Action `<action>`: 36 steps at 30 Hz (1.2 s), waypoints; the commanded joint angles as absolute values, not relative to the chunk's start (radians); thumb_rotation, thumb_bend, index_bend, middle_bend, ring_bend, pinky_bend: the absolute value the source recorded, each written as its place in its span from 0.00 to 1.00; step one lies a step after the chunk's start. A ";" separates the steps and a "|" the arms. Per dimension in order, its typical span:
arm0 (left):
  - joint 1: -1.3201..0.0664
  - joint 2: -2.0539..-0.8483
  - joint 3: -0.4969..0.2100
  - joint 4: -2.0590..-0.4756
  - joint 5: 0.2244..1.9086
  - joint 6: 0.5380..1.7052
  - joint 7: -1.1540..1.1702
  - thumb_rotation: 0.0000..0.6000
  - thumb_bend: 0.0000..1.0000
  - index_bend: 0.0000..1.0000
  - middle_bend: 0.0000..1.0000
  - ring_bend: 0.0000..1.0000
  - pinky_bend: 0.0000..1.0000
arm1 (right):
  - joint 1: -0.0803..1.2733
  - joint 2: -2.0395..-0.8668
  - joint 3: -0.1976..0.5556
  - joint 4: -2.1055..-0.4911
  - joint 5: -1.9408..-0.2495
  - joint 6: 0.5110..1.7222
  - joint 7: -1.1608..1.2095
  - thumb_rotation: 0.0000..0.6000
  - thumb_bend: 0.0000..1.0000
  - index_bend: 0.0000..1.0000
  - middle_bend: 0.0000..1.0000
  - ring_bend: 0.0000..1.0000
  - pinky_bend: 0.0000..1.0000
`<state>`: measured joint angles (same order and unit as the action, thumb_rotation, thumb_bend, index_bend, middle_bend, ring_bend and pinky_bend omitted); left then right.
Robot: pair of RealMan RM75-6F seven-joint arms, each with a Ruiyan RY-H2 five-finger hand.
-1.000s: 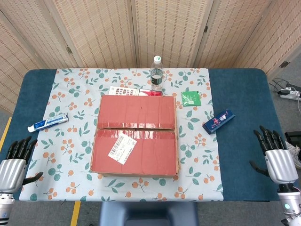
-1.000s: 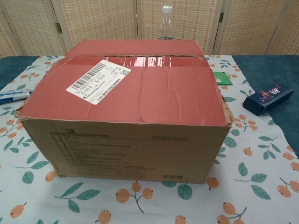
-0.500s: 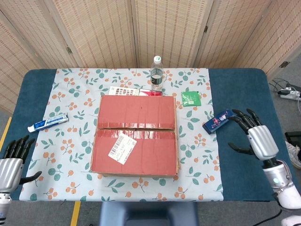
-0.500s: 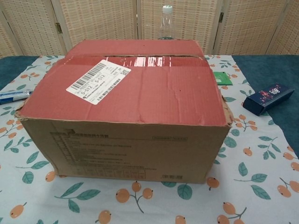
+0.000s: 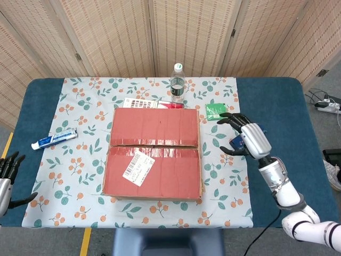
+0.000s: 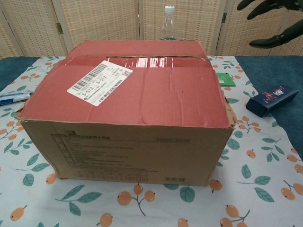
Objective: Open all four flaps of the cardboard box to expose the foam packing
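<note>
The cardboard box (image 5: 154, 153) (image 6: 128, 109) sits mid-table with its red-taped top flaps lying flat and closed; a white barcode label (image 5: 138, 166) (image 6: 99, 81) is stuck on the near flap. My right hand (image 5: 246, 137) (image 6: 272, 21) hovers to the right of the box, raised above the table, fingers spread and holding nothing. My left hand (image 5: 5, 176) shows only at the head view's left edge, off the table's near-left corner, fingers apart and empty. No foam is visible.
A water bottle (image 5: 177, 90) (image 6: 168, 22) stands behind the box. A green packet (image 5: 216, 111) (image 6: 226, 79) and a dark blue carton (image 6: 272, 99) lie to the right, a toothpaste tube (image 5: 54, 139) to the left. A printed booklet (image 5: 140, 102) lies behind the box.
My right hand has swung in from the table's right edge toward the box and risen, now showing in the chest view. My left hand has drifted left, nearly out of the head view.
</note>
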<state>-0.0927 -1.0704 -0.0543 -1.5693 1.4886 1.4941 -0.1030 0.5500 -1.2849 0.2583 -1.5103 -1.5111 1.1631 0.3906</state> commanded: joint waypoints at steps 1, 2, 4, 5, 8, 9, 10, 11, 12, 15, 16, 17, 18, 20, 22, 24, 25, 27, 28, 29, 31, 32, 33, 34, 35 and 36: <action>-0.089 -1.067 -0.057 -1.565 1.484 1.498 -0.117 1.00 0.18 0.00 0.00 0.00 0.00 | 0.580 -1.315 0.255 -1.486 -1.510 1.135 0.390 1.00 0.25 0.28 0.21 0.25 0.13; -0.088 -1.066 -0.058 -1.564 1.483 1.499 -0.121 1.00 0.18 0.00 0.00 0.00 0.00 | 0.587 -1.322 0.252 -1.482 -1.505 1.124 0.393 1.00 0.25 0.28 0.21 0.25 0.13; -0.087 -1.064 -0.058 -1.562 1.482 1.499 -0.127 1.00 0.18 0.00 0.00 0.00 0.00 | 0.600 -1.338 0.249 -1.474 -1.492 1.104 0.409 1.00 0.25 0.28 0.20 0.25 0.13; -0.087 -1.064 -0.058 -1.562 1.483 1.500 -0.127 1.00 0.18 0.00 0.00 0.00 0.00 | 0.606 -1.346 0.248 -1.466 -1.490 1.099 0.412 1.00 0.25 0.28 0.20 0.25 0.13; -0.086 -1.064 -0.057 -1.561 1.488 1.502 -0.130 1.00 0.18 0.00 0.00 0.00 0.00 | 0.624 -1.379 0.244 -1.430 -1.492 1.096 0.407 1.00 0.25 0.28 0.20 0.25 0.13; -0.085 -1.063 -0.057 -1.562 1.490 1.505 -0.132 1.00 0.18 0.00 0.00 0.00 0.00 | 0.631 -1.391 0.241 -1.420 -1.493 1.092 0.407 1.00 0.25 0.28 0.20 0.25 0.12; -0.084 -1.063 -0.057 -1.562 1.491 1.508 -0.134 1.00 0.18 0.00 0.00 0.00 0.00 | 0.636 -1.400 0.240 -1.412 -1.495 1.093 0.406 1.00 0.25 0.28 0.20 0.25 0.12; -0.082 -1.062 -0.058 -1.562 1.492 1.511 -0.137 1.00 0.18 0.00 0.00 0.00 0.00 | 0.642 -1.411 0.239 -1.398 -1.499 1.095 0.397 1.00 0.25 0.28 0.20 0.25 0.12; -0.081 -1.061 -0.058 -1.562 1.492 1.513 -0.140 1.00 0.18 0.00 0.00 0.00 0.00 | 0.646 -1.419 0.237 -1.390 -1.502 1.097 0.389 1.00 0.25 0.28 0.20 0.25 0.12; -0.080 -1.058 -0.057 -1.560 1.492 1.512 -0.152 1.00 0.18 0.00 0.00 0.00 0.00 | 0.657 -1.439 0.236 -1.377 -1.499 1.100 0.372 1.00 0.25 0.28 0.20 0.26 0.12; -0.080 -1.057 -0.057 -1.560 1.492 1.511 -0.155 1.00 0.18 0.00 0.00 0.00 0.00 | 0.660 -1.443 0.236 -1.375 -1.496 1.099 0.368 1.00 0.25 0.28 0.20 0.26 0.12; -0.080 -1.056 -0.057 -1.559 1.493 1.511 -0.157 1.00 0.18 0.00 0.00 0.00 0.00 | 0.664 -1.447 0.237 -1.373 -1.493 1.097 0.362 1.00 0.25 0.28 0.20 0.26 0.12; -0.080 -1.055 -0.056 -1.559 1.496 1.512 -0.161 1.00 0.18 0.00 0.00 0.00 0.00 | 0.668 -1.452 0.237 -1.370 -1.490 1.095 0.352 1.00 0.25 0.28 0.20 0.26 0.12; -0.080 -1.052 -0.053 -1.558 1.505 1.513 -0.169 1.00 0.18 0.00 0.00 0.00 0.00 | 0.674 -1.459 0.235 -1.362 -1.492 1.098 0.337 1.00 0.25 0.28 0.20 0.26 0.12; -0.079 -1.050 -0.050 -1.556 1.516 1.518 -0.178 1.00 0.18 0.00 0.00 0.00 0.00 | 0.678 -1.474 0.234 -1.347 -1.498 1.111 0.323 1.00 0.25 0.28 0.20 0.25 0.12; -0.078 -1.050 -0.050 -1.554 1.521 1.524 -0.183 1.00 0.19 0.00 0.00 0.00 0.00 | 0.684 -1.486 0.233 -1.337 -1.499 1.116 0.319 1.00 0.25 0.28 0.20 0.25 0.12; -0.077 -1.050 -0.049 -1.554 1.521 1.525 -0.184 1.00 0.19 0.00 0.00 0.00 0.00 | 0.686 -1.490 0.234 -1.334 -1.498 1.118 0.320 1.00 0.25 0.28 0.20 0.25 0.12; -0.076 -1.049 -0.050 -1.553 1.521 1.527 -0.188 1.00 0.19 0.00 0.00 0.00 0.00 | 0.692 -1.498 0.236 -1.328 -1.495 1.119 0.317 1.00 0.25 0.28 0.20 0.26 0.12; -0.075 -1.048 -0.050 -1.553 1.521 1.528 -0.189 1.00 0.19 0.00 0.00 0.00 0.00 | 0.696 -1.503 0.239 -1.325 -1.492 1.120 0.317 1.00 0.25 0.28 0.20 0.26 0.12; -0.075 -1.048 -0.050 -1.553 1.522 1.530 -0.190 1.00 0.19 0.00 0.00 0.00 0.00 | 0.699 -1.508 0.241 -1.322 -1.489 1.120 0.316 1.00 0.25 0.28 0.21 0.26 0.11; -0.074 -1.047 -0.047 -1.553 1.527 1.531 -0.194 1.00 0.19 0.00 0.00 0.00 0.00 | 0.706 -1.516 0.243 -1.316 -1.483 1.114 0.317 1.00 0.25 0.28 0.21 0.26 0.11; -0.075 -1.044 -0.043 -1.554 1.536 1.529 -0.203 1.00 0.19 0.00 0.00 0.00 0.00 | 0.711 -1.519 0.245 -1.313 -1.481 1.112 0.320 1.00 0.25 0.28 0.21 0.25 0.11; -0.076 -1.042 -0.039 -1.555 1.545 1.529 -0.211 1.00 0.19 0.00 0.00 0.00 0.00 | 0.714 -1.521 0.247 -1.313 -1.478 1.110 0.324 1.00 0.25 0.28 0.21 0.25 0.11; -0.077 -1.040 -0.037 -1.554 1.551 1.529 -0.217 1.00 0.19 0.00 0.00 0.00 0.00 | 0.717 -1.522 0.250 -1.311 -1.477 1.111 0.329 1.00 0.25 0.28 0.21 0.25 0.11; -0.076 -1.040 -0.035 -1.551 1.554 1.530 -0.219 1.00 0.19 0.00 0.00 0.00 0.00 | 0.720 -1.524 0.252 -1.309 -1.477 1.114 0.330 1.00 0.25 0.28 0.21 0.25 0.11; -0.076 -1.040 -0.035 -1.550 1.555 1.531 -0.218 1.00 0.19 0.00 0.00 0.00 0.00 | 0.722 -1.525 0.255 -1.306 -1.477 1.118 0.329 1.00 0.25 0.28 0.21 0.26 0.11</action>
